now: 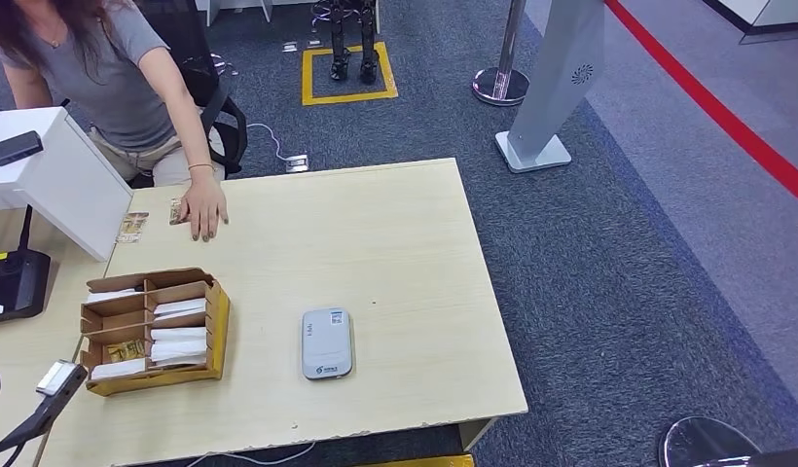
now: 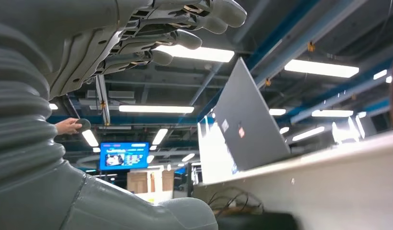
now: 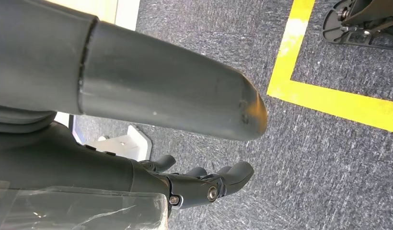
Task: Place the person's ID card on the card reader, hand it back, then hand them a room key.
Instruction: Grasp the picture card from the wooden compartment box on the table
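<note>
Head view: bright, even overhead light; table [image 1: 395, 243] well exposed, pale wood slightly washed; shadows soft and short, a faint one under the person's hand [image 1: 204, 209]; focus sharp across the frame, mild wide-angle bend at the edges; polished stanchion base [image 1: 500, 86] shows a specular glint. Left wrist view: looks up at ceiling light strips [image 2: 194, 53], which blow out to white with glare; left hand [image 2: 151, 33] backlit, grey cover near the lens soft; laptop lid [image 2: 249, 120] reasonably sharp; blue screen [image 2: 124, 155] bright but small. Right wrist view: dimmer; near dark parts blurred; carpet [image 3: 338, 167] sharp; yellow floor line [image 3: 300, 72] saturated.
</note>
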Controlling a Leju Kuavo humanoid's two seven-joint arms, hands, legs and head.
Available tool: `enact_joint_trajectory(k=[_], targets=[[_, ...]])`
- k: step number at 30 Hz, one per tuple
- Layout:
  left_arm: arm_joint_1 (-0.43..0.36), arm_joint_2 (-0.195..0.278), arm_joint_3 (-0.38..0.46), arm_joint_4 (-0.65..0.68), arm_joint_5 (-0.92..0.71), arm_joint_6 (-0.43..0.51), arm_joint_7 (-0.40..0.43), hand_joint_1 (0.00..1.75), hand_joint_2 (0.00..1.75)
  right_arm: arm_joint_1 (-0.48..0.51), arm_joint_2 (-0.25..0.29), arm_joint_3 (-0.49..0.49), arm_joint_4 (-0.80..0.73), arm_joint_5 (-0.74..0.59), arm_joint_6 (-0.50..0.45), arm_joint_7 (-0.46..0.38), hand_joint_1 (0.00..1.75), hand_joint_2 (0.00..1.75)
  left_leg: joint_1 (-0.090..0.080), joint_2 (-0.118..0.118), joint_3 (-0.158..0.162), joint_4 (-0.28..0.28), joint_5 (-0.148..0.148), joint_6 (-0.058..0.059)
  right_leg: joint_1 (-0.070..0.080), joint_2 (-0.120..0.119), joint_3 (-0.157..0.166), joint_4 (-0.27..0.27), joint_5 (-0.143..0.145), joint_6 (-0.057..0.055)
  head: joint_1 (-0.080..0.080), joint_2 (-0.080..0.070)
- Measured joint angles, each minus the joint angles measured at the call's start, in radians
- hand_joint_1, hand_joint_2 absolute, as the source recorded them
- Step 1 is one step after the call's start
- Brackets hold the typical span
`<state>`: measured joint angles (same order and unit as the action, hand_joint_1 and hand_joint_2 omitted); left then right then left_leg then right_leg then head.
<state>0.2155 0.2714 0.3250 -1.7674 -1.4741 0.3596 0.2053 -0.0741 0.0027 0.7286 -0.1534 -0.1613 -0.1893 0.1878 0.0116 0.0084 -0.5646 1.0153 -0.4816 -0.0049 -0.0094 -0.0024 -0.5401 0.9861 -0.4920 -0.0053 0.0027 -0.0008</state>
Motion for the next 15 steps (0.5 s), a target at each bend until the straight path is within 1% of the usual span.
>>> enact_joint_trajectory(k=[3, 5, 9, 15], targets=[[0.005, -0.019, -0.009, 0.0, -0.024, -0.028, 0.012, 0.0, 1.75, 0.0, 0.0, 0.0, 0.0, -0.002, -0.001, 0.0, 0.0, 1.75, 0.0, 0.0, 0.0, 0.0, 0.0, 0.0, 0.0, 0.0, 0.0, 0.0, 0.0, 0.0, 0.0, 0.0], [0.005, -0.029, -0.032, 0.001, -0.034, -0.052, 0.025, 0.0, 1.75, 0.0, 0.0, 0.0, 0.0, -0.004, -0.002, 0.0, 0.0, 1.75, 0.0, 0.0, 0.0, 0.0, 0.0, 0.0, 0.0, 0.0, 0.0, 0.0, 0.0, 0.0, 0.0, 0.0], [0.0, -0.042, -0.119, 0.015, -0.039, -0.099, 0.064, 0.0, 1.75, -0.001, 0.0, 0.0, 0.0, -0.006, -0.003, 0.0, 0.0, 1.75, 0.0, 0.0, 0.0, 0.0, 0.0, 0.0, 0.0, 0.0, 0.0, -0.001, 0.0, 0.0, 0.0, 0.0], [-0.026, -0.044, -0.25, 0.046, -0.034, -0.16, 0.105, 0.0, 1.75, -0.001, 0.0, 0.0, 0.0, -0.013, -0.006, -0.001, 0.0, 1.75, 0.0, 0.0, 0.0, 0.0, 0.0, 0.0, 0.0, 0.0, 0.0, -0.001, 0.0, 0.0, 0.0, 0.0]])
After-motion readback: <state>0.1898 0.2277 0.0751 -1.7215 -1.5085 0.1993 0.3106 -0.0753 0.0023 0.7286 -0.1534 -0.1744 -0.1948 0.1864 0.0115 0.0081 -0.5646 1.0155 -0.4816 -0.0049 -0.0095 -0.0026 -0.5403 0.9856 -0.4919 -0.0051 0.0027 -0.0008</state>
